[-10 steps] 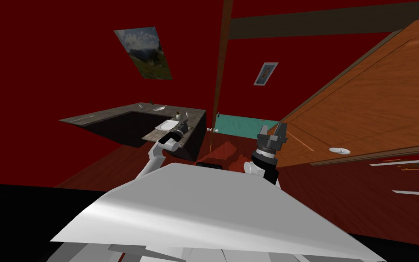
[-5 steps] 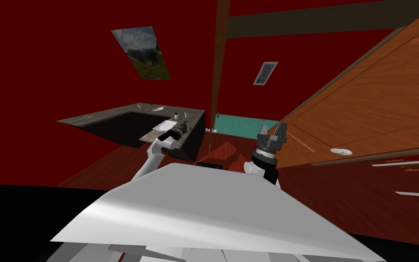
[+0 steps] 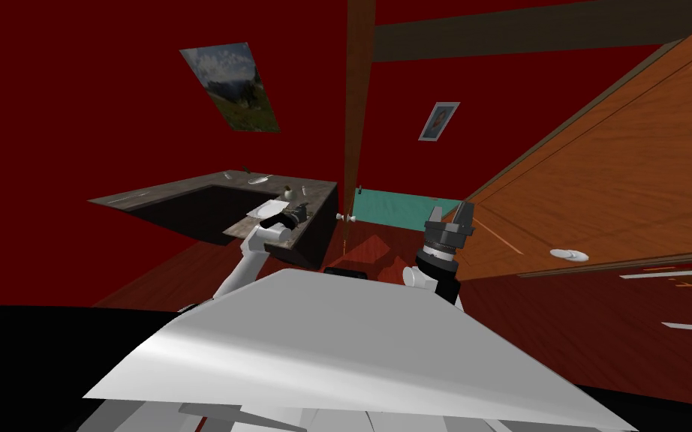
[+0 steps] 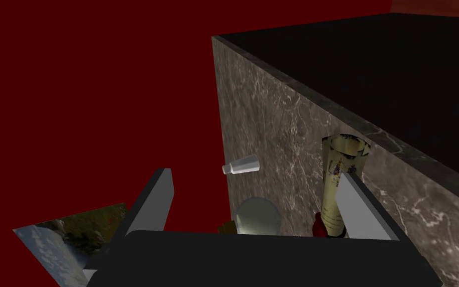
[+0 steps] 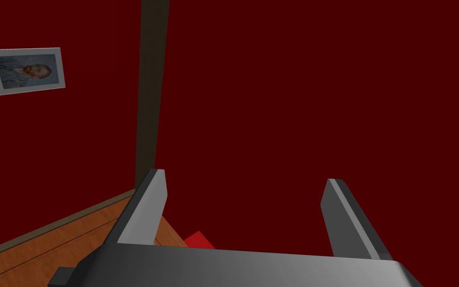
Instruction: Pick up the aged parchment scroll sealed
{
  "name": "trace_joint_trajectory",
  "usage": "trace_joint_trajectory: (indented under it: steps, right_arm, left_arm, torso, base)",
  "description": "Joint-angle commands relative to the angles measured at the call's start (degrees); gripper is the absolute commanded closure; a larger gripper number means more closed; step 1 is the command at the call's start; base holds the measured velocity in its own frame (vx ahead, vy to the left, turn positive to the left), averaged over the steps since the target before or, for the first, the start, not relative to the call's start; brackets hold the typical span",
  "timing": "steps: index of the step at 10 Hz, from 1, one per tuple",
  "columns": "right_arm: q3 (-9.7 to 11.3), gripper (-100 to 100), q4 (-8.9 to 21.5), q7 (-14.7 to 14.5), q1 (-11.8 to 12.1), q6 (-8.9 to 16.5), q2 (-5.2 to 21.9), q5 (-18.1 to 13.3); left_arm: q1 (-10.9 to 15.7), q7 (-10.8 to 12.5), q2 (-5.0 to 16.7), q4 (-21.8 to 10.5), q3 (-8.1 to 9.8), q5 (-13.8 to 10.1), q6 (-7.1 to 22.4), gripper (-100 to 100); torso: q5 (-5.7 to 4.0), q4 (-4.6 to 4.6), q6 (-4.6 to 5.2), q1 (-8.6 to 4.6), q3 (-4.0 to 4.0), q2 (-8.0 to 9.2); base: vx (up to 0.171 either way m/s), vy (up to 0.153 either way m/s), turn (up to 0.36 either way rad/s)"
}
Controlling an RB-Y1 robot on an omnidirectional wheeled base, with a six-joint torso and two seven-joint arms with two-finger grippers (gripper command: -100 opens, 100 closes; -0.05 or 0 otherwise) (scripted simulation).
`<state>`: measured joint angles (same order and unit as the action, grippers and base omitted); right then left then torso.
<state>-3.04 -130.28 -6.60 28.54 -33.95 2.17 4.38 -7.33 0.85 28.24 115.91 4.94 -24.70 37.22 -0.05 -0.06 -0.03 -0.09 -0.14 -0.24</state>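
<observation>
left wrist view: scroll (image 4: 339, 172) just behind finger of l gripper (image 4: 253, 175)

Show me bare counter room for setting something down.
Bare: the counter stretch beyond the scroll and small white bottle, toward its far corner. Crowded: by the left gripper, where scroll, bottle and a round white object cluster.

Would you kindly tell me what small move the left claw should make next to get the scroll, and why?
Probably shift the left claw sideways toward the scroll: it lies on the marbled counter half behind one finger, off centre, while a white rounded object sits between the open fingers.
</observation>
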Motion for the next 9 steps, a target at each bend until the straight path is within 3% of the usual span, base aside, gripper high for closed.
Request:
trace_joint_trajectory:
  steps: [1, 4, 6, 9]
  right_arm:
    - [0.00, 0, 0.00, 0.00, 0.00, 0.00, 0.00, 0.00]
    - [0.00, 0, 0.00, 0.00, 0.00, 0.00, 0.00, 0.00]
    - [0.00, 0, 0.00, 0.00, 0.00, 0.00, 0.00, 0.00]
    - [0.00, 0, 0.00, 0.00, 0.00, 0.00, 0.00, 0.00]
  left_arm:
    - [0.31, -0.01, 0.21, -0.02, 0.28, -0.22, 2.29, -100]
    - [1.87, -1.69, 1.60, -2.50, 2.56, -2.43, 7.17, -100]
    - [1.87, -1.69, 1.60, -2.50, 2.56, -2.43, 9.33, -100]
    - [3.25, -3.55, 2.75, -4.90, 4.98, -4.32, 14.19, -100]
  torso:
    - [0.00, 0.00, 0.00, 0.00, 0.00, 0.00]
    - [0.01, 0.01, 0.00, 0.06, 0.03, 0.05]
    - [0.02, 0.00, 0.00, 0.07, -0.01, -0.01]
    - [0.03, 0.01, 0.00, 0.12, 0.03, 0.05]
  base:
    - [0.027, -0.018, 0.002]
    - [0.069, -0.026, 0.018]
    - [0.051, -0.017, 0.006]
    - [0.073, -0.009, 0.025]
